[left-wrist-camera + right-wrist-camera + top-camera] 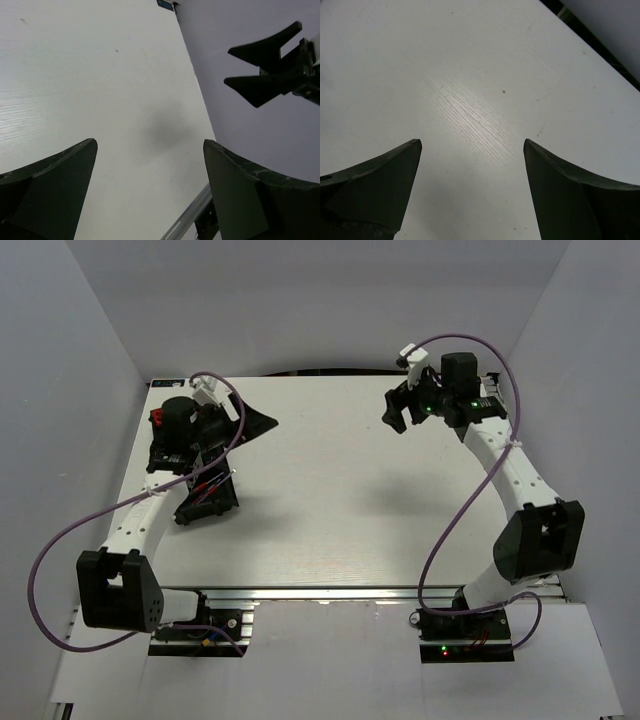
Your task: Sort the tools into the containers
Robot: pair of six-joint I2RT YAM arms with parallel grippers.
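A black bin (pixel 207 500) sits at the left of the table with thin tools (pixel 210 487) lying in it. A second black bin (pixel 163 447) lies just behind it, mostly hidden under my left arm, with something red (pixel 157 418) at its far end. My left gripper (pixel 253 422) is open and empty, held above the table to the right of the bins; the left wrist view (pixel 150 147) shows only bare table between its fingers. My right gripper (pixel 398 408) is open and empty, raised over the far right of the table (pixel 472 145). It also shows in the left wrist view (pixel 267 75).
White walls enclose the table on the left, back and right. The white tabletop (pixel 340 500) runs to a metal rail at the near edge (pixel 340 593). Purple cables loop off both arms.
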